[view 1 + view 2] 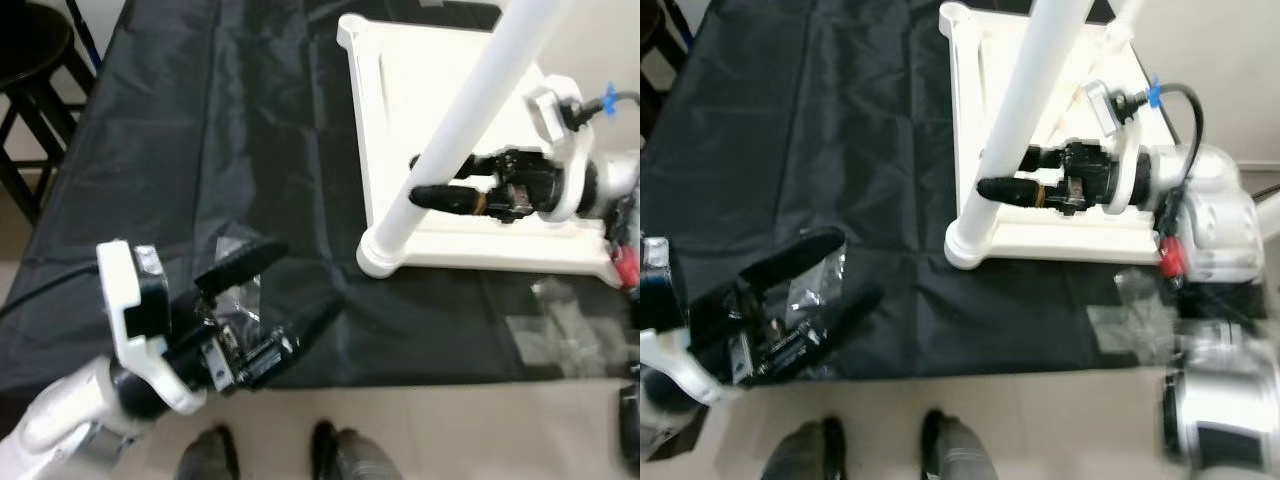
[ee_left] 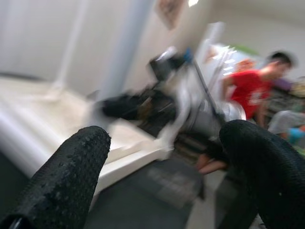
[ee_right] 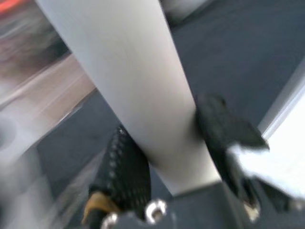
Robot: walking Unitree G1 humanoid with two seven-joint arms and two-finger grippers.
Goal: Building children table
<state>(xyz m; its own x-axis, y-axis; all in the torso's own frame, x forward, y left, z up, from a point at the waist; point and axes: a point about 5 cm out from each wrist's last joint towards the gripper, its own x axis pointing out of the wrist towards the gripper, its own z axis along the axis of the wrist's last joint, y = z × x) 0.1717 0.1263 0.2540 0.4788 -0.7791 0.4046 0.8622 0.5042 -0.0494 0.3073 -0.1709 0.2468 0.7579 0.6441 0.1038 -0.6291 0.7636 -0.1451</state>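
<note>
Even, diffuse indoor light is seen in both eye views, with soft sheen along folds of the black cloth [image 1: 200, 200]. The lower right edge is smeared by motion blur. The wrist views are heavily blurred; only the near black fingers [image 2: 62, 181] appear fairly sharp.

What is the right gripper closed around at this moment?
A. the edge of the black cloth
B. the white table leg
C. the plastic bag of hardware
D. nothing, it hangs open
B: the right gripper has a finger on each side of the white table leg, as the right wrist view shows.
</note>
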